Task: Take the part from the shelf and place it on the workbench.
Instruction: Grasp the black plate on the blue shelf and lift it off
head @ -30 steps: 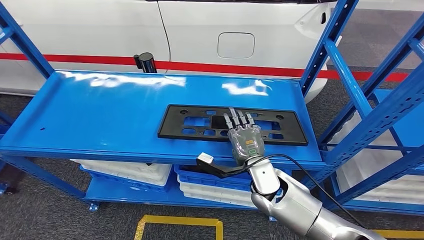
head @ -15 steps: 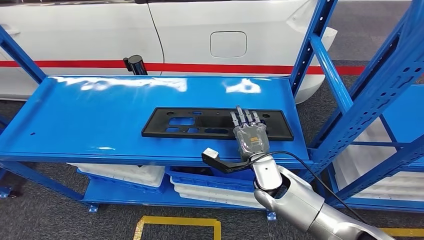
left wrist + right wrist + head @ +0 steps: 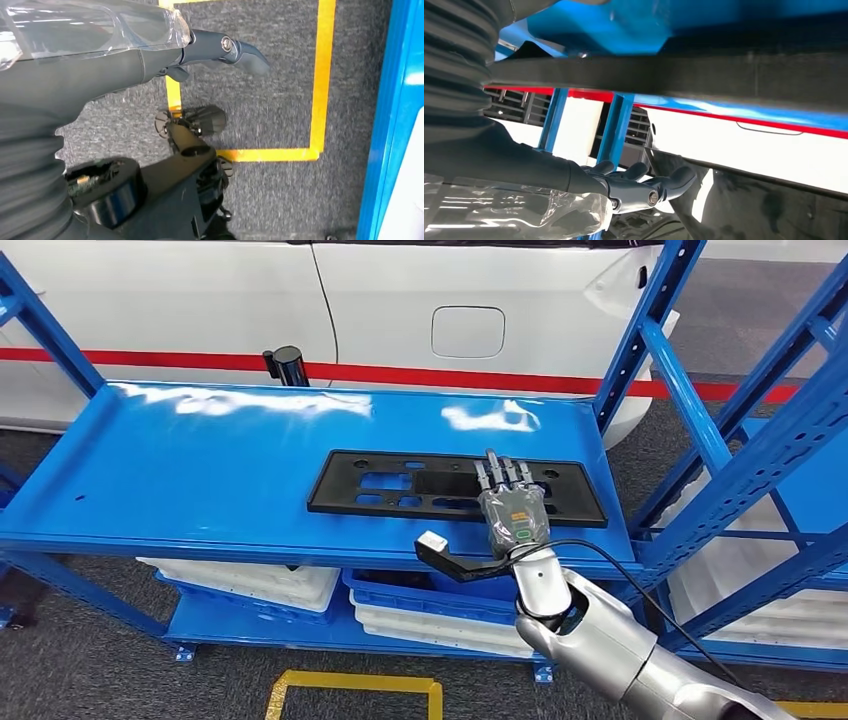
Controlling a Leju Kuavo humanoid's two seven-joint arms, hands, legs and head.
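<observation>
One hand is doing the work here — the right hand [image 3: 513,512] is lying palm-down on the right end of the part [image 3: 400,485], a flat black plate with cut-outs that is resting on the blue shelf [image 3: 200,470]. Over the last second the plate has stayed almost still on the shelf: its near edge is sitting about as far from the shelf's front lip as before, and the hand has been travelling to the right over it. The plate's slight shift in the picture looks like the camera swaying, since the car [image 3: 400,300] behind the shelf is also wandering in the picture. The fingers [image 3: 503,472] are lying stretched out flat over the plate, pressing on it, not wrapped round it; from the right wrist view the thumb [image 3: 664,186] is hanging below the plate's edge with nothing closed in it, so I judge there is no real grasp yet. The hand's move looks like a way of bringing the edge within reach for a pinch from above and below. The left hand [image 3: 220,47] is hanging beside the body over the floor, its fingers loosely extended and holding nothing — the workbench step is not yet begun
</observation>
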